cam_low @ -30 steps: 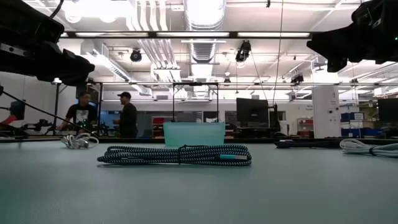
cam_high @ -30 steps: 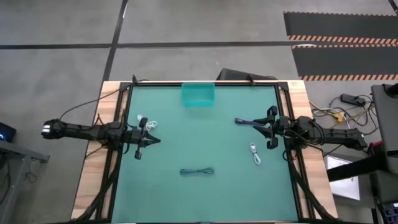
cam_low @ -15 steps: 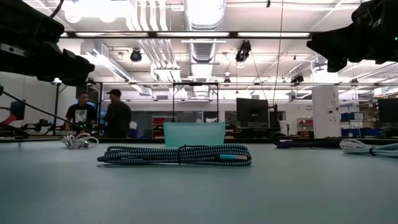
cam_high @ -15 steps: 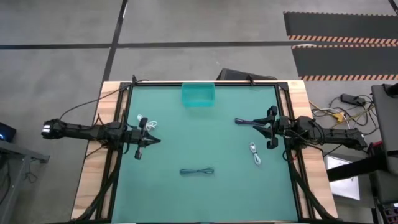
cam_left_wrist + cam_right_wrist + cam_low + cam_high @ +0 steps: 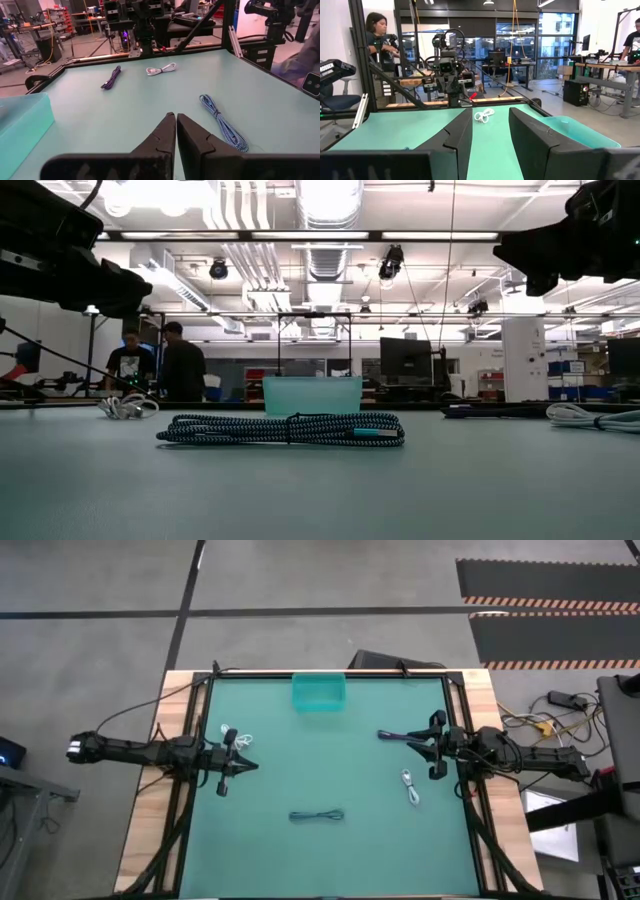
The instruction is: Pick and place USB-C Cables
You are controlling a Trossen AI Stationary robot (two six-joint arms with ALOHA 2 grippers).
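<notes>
Left claw (image 5: 175, 120) together, right claw (image 5: 490, 125) apart, both empty. Risk: thin dark cable (image 5: 317, 816) near desk (image 5: 330, 765) front edge slips grasp.

Bin (image 5: 319, 693) at the table's (image 5: 330, 770) far edge, cables (image 5: 317, 815) spread before it.

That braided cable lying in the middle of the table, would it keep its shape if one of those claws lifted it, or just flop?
The braided cable would probably sag at both ends; it is thin and folded into long loose loops. A tie seems to pinch its middle, so the strands would likely stay bunched. It looks light and lies flat, so a push would probably slide it, not roll it.
</notes>
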